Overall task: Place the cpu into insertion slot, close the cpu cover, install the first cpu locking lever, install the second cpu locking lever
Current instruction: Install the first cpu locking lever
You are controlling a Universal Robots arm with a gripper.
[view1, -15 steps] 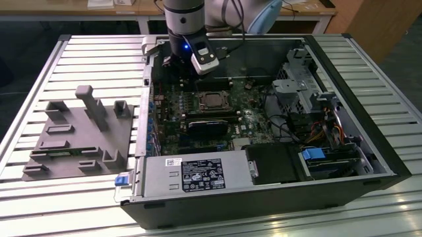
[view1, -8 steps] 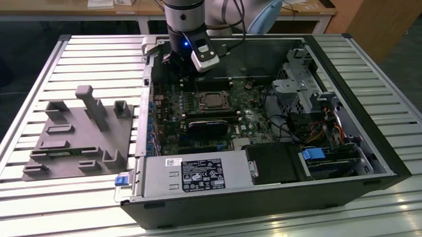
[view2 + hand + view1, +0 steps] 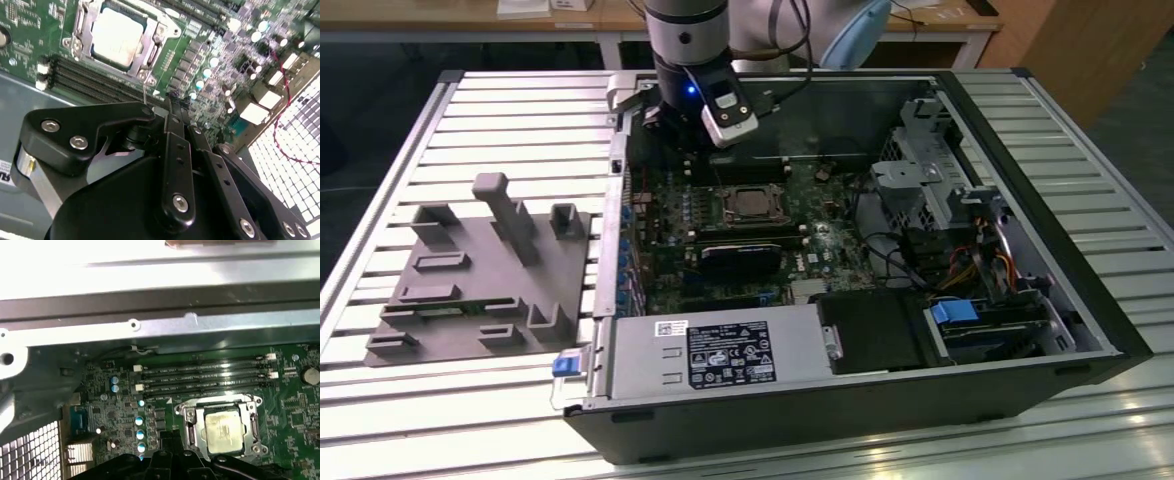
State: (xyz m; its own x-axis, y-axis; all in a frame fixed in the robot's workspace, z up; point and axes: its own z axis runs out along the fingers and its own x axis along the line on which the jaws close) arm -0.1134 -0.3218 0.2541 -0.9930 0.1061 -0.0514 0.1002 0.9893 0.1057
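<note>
Cpu (image 3: 117,37): your chip lies flat in the slot (image 3: 186,412) on the green board (image 3: 295,405).
Cover (image 3: 81,25): down around the cpu's edges, whose metal top shows through the window.
Jaws: pressed together and pinching nothing in the second wrist view. The tips are near a slot corner, clear of the cpu.
Arm (image 3: 687,40): yours stands over the far side of the case (image 3: 854,420) in the exterior view.
</note>
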